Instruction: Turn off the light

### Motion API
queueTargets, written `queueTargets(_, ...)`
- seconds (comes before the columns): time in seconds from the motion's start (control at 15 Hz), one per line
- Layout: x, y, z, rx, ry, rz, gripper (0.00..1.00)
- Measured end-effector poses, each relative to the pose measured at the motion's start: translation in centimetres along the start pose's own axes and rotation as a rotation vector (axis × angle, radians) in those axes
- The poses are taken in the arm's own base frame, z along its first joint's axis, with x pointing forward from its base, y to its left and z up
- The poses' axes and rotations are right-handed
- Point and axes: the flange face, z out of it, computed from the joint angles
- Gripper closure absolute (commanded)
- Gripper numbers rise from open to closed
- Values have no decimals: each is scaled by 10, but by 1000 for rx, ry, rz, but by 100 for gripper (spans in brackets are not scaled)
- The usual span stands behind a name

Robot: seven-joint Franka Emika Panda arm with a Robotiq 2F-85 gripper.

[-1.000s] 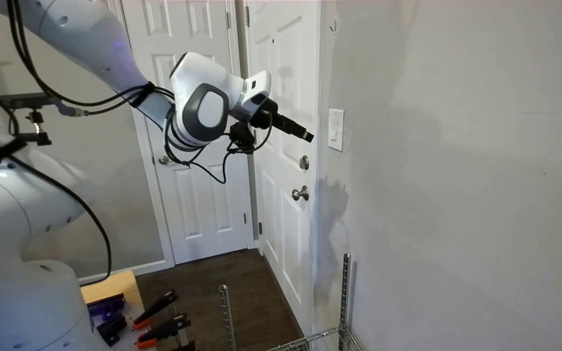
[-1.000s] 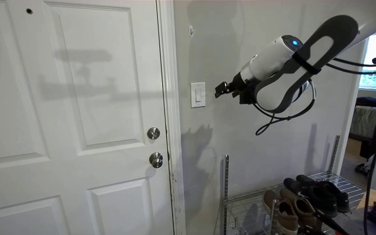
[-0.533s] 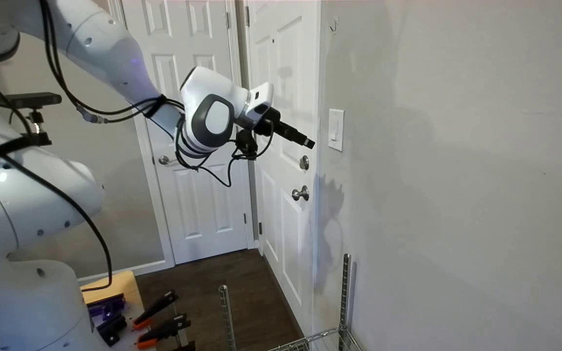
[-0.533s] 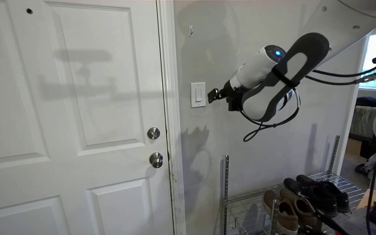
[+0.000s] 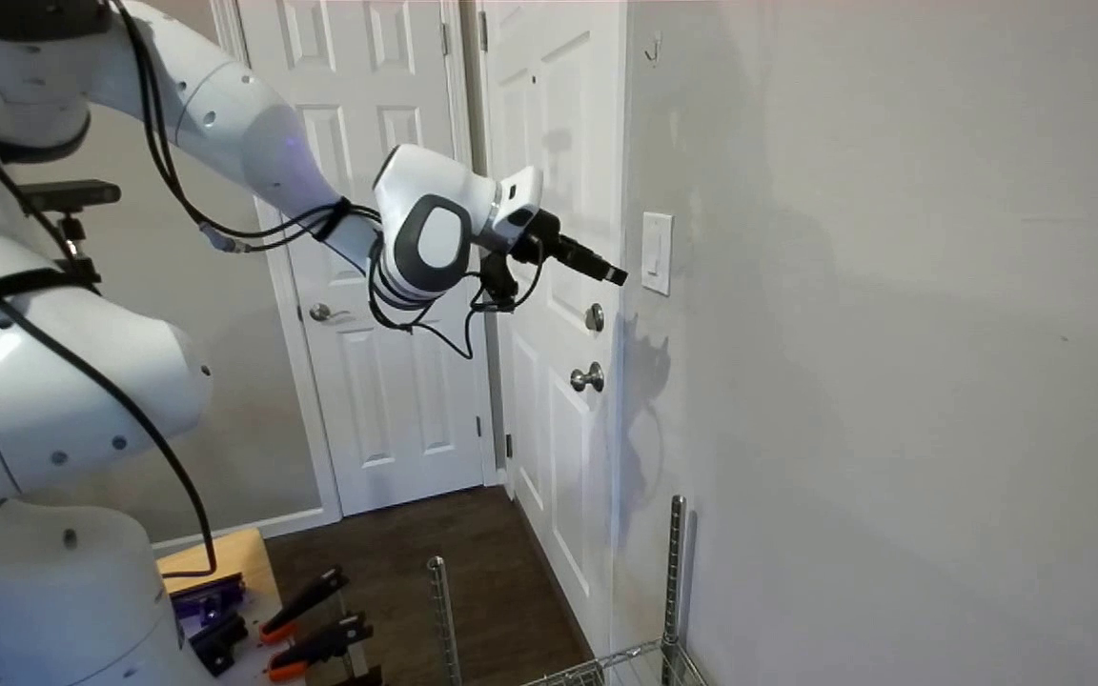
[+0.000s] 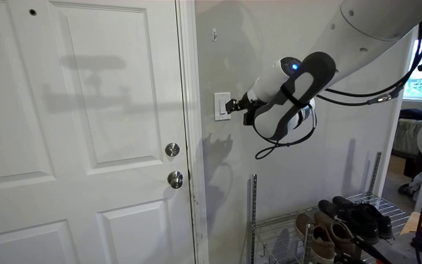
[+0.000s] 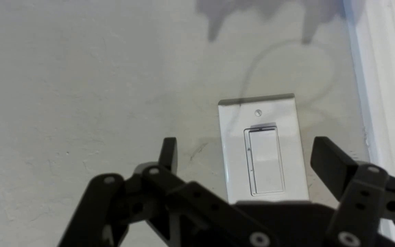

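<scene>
The light's switch is a white upright wall plate with a flat paddle, seen in both exterior views [image 5: 657, 253] [image 6: 219, 106]. In the wrist view the switch [image 7: 266, 159] lies between the fingers, its lower end hidden by the gripper's body. My gripper [image 7: 247, 152] is open and empty, one finger [image 7: 333, 164] to the right of the plate and one farther off to the left. In an exterior view the gripper [image 5: 616, 276] points at the wall with a small gap before the switch. In an exterior view the gripper [image 6: 230, 106] overlaps the plate's right edge.
The white door [image 6: 115, 117] and its frame [image 6: 192, 121] stand beside the switch. A deadbolt [image 6: 172, 149] and round knob [image 6: 175, 179] sit lower. A wire rack [image 6: 269, 223] with shoes [image 6: 324, 234] and upright posts [image 5: 675, 572] stands below. A hook [image 6: 214, 35] is above.
My gripper has moved down and toward the door, closer to the wall and the switch. In an exterior view its tips now overlap the plate's edge. The switch looks the same.
</scene>
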Motion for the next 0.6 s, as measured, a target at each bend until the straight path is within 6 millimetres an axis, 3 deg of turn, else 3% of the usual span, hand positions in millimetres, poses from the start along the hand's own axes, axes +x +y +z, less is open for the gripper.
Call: queueTargets(0.6, 24, 2, 39, -72, 61, 12, 0)
